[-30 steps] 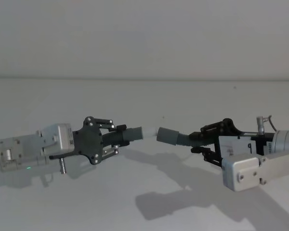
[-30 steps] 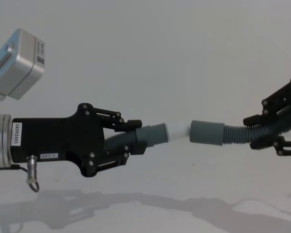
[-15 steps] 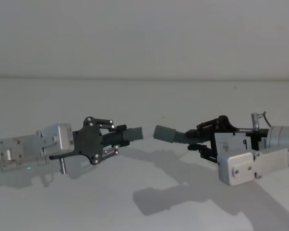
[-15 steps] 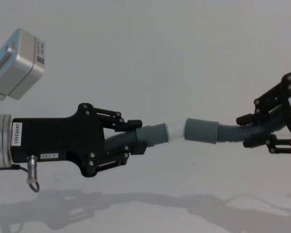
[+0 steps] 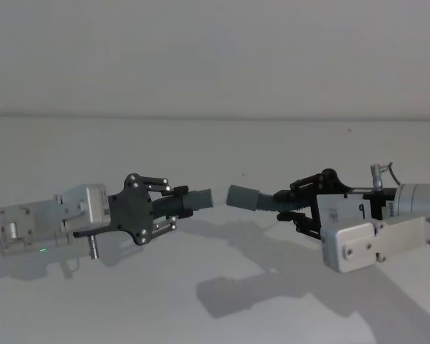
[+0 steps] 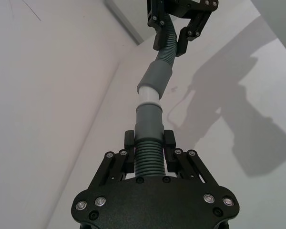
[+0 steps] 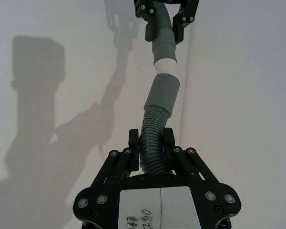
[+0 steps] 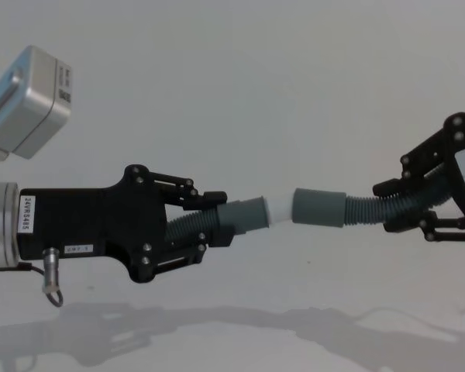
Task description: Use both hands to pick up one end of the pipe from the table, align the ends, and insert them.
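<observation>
**Right pincer brings its hose up to the white tip**

Since a second ago, the right pincer (image 8: 407, 203) has slid toward the left one, and the gap between the two hose ends has closed. The left pincer (image 8: 209, 221) has stayed in the same spot.

Both pincers hang in the air above the white tabletop (image 5: 222, 301), and their dark shadows fall on it.

The left pincer comes in from the left side. Its black fingers (image 6: 169, 145) are pinched on the ribbed part of the left hose (image 8: 187, 227). This hose has a smooth grey cuff (image 8: 244, 215), and a thinner white tip (image 8: 277, 209) sticks out of the cuff. The tip points to the right and a little bit up.

The right pincer comes in from the right side. Its fingers (image 7: 133, 140) are pinched on the ribbed part of the right hose (image 8: 364, 211). This hose ends in a wider grey sleeve (image 8: 318, 208), and the open mouth of the sleeve faces the white tip.

In the chest view the white tip meets the mouth of the sleeve. The left wrist view shows the same, with the white tip (image 6: 148, 95) reaching right up to the sleeve (image 6: 158, 76). Most of the white tip is out in the open. I cannot tell if it has gone inside a tiny bit. The two hoses make almost one line, with a small bend where they meet.
</observation>
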Tool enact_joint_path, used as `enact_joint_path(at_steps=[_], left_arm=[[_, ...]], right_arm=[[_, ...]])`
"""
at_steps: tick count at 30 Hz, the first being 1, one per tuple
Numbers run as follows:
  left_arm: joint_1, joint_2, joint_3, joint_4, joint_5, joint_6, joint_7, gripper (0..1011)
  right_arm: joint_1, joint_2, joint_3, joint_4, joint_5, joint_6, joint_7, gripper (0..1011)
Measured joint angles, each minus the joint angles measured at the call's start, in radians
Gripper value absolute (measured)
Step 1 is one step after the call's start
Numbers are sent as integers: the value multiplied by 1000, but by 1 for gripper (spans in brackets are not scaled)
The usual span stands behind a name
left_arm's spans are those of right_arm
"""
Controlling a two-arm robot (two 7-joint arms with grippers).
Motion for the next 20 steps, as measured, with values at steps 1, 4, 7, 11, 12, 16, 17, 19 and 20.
enact_joint_path(at_steps=[1, 4, 7, 11, 12, 16, 17, 19, 20], left_arm=[[0, 0, 0, 0, 0, 0, 0, 345], [0, 0, 0, 0, 0, 0, 0, 345], [0, 0, 0, 0, 0, 0, 0, 345], [0, 0, 0, 0, 0, 0, 0, 345], [0, 0, 0, 0, 0, 0, 0, 345], [0, 0, 0, 0, 0, 0, 0, 345], [0, 0, 0, 0, 0, 0, 0, 345], [0, 0, 0, 0, 0, 0, 0, 345], [0, 0, 0, 0, 0, 0, 0, 345]], right_arm=[[0, 0, 0, 0, 0, 0, 0, 287], [15, -6, -9, 10, 1, -4, 6, 286], [22, -9, -13, 14, 2, -6, 8, 286], [22, -9, -13, 14, 2, -6, 8, 286], [22, -9, -13, 14, 2, -6, 8, 286], [26, -11, -15, 17, 3, -7, 8, 286], [26, -11, -15, 17, 3, -7, 8, 286], [29, -12, -17, 18, 4, -8, 9, 286], [29, -12, -17, 18, 4, -8, 9, 286]])
